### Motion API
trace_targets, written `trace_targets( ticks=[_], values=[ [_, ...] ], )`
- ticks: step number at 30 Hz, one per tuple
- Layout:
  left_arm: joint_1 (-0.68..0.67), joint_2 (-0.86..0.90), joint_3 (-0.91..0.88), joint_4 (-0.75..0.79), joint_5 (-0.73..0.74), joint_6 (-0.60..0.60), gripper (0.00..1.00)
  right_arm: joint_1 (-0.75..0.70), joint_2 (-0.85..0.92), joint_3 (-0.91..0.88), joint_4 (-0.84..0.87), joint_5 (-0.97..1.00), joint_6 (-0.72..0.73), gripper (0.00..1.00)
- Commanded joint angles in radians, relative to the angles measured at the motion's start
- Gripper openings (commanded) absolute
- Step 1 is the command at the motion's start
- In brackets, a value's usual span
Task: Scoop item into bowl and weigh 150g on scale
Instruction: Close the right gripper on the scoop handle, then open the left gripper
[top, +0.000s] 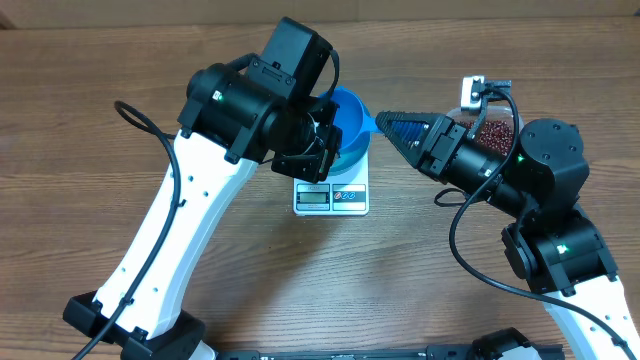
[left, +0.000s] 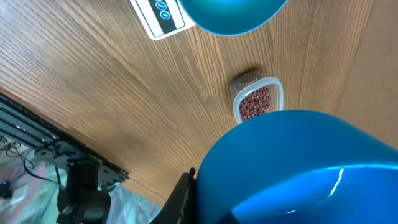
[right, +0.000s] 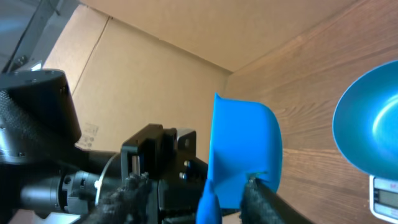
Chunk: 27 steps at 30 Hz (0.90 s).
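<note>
White scale (top: 331, 197), print illegible, blue bowl (right: 373, 130), scoop (right: 242, 143) in left hand

Overhead straight down on table (top: 100, 120), wrist views close, oblique (right one low), all sharing bowl (top: 345, 125) and scale (top: 331, 198).

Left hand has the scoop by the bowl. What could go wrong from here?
The left hand crowds the bowl on the scale; touching it could skew the reading or tip it. The scoop in the left hand could clash with the right arm. The bean tub sits beside the right arm, easily knocked.
</note>
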Motion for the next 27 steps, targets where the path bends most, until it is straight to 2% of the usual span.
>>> trace_targets(
  ticks=[1, 5, 13, 17, 27],
  values=[
    [-0.025, 0.006, 0.006, 0.005, -0.050, -0.013, 0.04, 0.007, 0.001, 0.018, 0.007, 0.020, -0.002, 0.44],
    [-0.048, 0.005, 0.006, 0.017, -0.088, -0.013, 0.04, 0.007, 0.001, 0.018, 0.006, 0.019, -0.001, 0.32],
    [-0.052, 0.005, 0.007, 0.016, -0.101, -0.013, 0.04, 0.007, 0.001, 0.018, -0.006, 0.019, -0.002, 0.25],
    [-0.051, 0.005, 0.006, 0.016, -0.101, -0.013, 0.04, 0.007, 0.001, 0.018, -0.013, 0.019, -0.002, 0.18],
    [-0.052, 0.005, 0.006, 0.024, -0.129, -0.013, 0.05, 0.007, 0.001, 0.018, -0.027, 0.019, -0.006, 0.18]
  ],
)
